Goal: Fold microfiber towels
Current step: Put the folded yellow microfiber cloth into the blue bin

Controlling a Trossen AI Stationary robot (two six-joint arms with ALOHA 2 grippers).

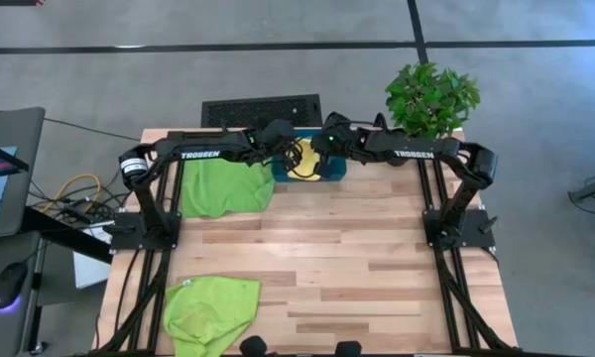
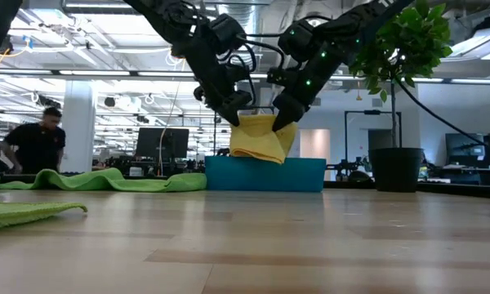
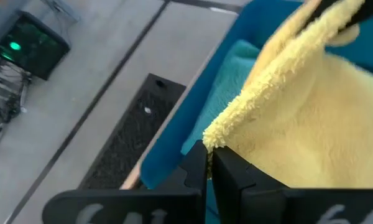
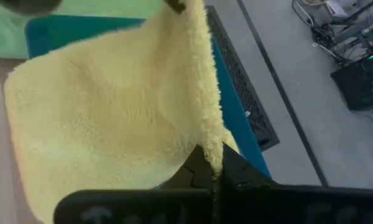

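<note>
The yellow towel (image 2: 261, 139) hangs between my two grippers above the teal bin (image 2: 265, 174) at the table's far middle; its lower part reaches the bin's top. My left gripper (image 2: 235, 117) is shut on its left upper corner and my right gripper (image 2: 282, 121) on its right upper corner. In the left wrist view a teal towel (image 3: 233, 81) lies inside the bin. One lime green towel (image 1: 223, 186) lies spread at the far left beside the bin. Another lime green towel (image 1: 210, 307) lies rumpled at the near left. My left gripper pinches a corner of the yellow towel (image 3: 216, 138) between its two fingers, slanting down from the table's left. The towel hangs below and stretches across to the other gripper. My right gripper pinches the towel's upper edge at a corner (image 4: 211, 148) between its two fingers, slanting down from the table's right. The cloth hangs below the fingers over the bin.
A potted plant (image 1: 431, 97) stands at the far right corner, close behind my right arm. A black grate (image 1: 261, 109) lies on the floor beyond the far edge. The wooden tabletop (image 1: 357, 268) shows bare in the middle and right. A person (image 2: 34, 145) stands far behind.
</note>
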